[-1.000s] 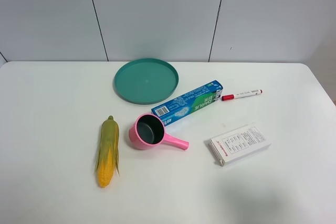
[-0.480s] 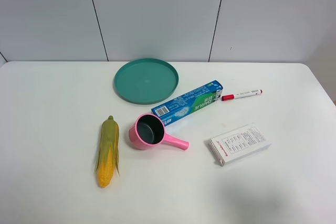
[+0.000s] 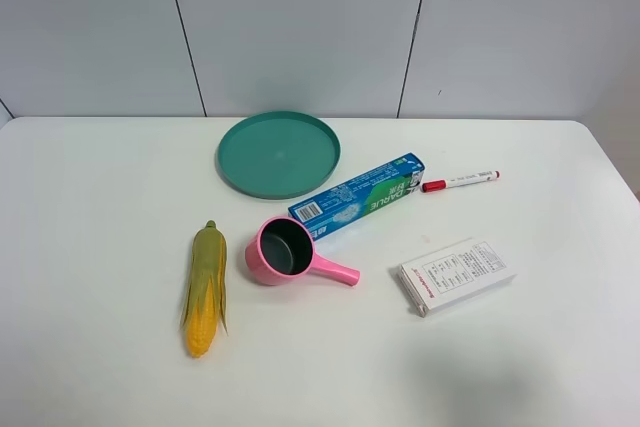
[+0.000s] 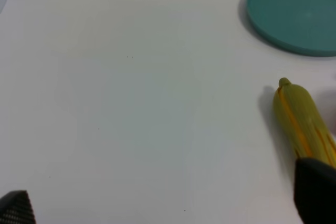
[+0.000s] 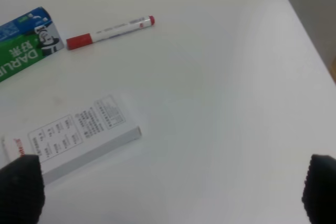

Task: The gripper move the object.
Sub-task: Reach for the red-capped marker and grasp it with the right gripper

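The table [image 3: 100, 197] is looking smooth and matt white under me. The marker pen [image 5: 109, 31] is showing a slick plastic barrel. The toothpaste box [image 5: 23, 45] is catching light like glossy printed card, and the white box [image 5: 73, 140] is reading as matt paperboard. The fingers [image 5: 21, 187] of my right gripper [image 5: 170, 192] are looking matt black, perhaps rubbery, though blurred.

teal plate [image 3: 278, 154], corn [image 3: 204, 287], pink scoop [image 3: 290, 252], toothpaste box [image 3: 357, 197]

Red-capped white marker [image 3: 460, 181]; teal plate [image 3: 278, 153]; pink cup [image 3: 280, 252]; yellow-green corn [image 3: 204, 287]; blue-green box [image 3: 357, 197]
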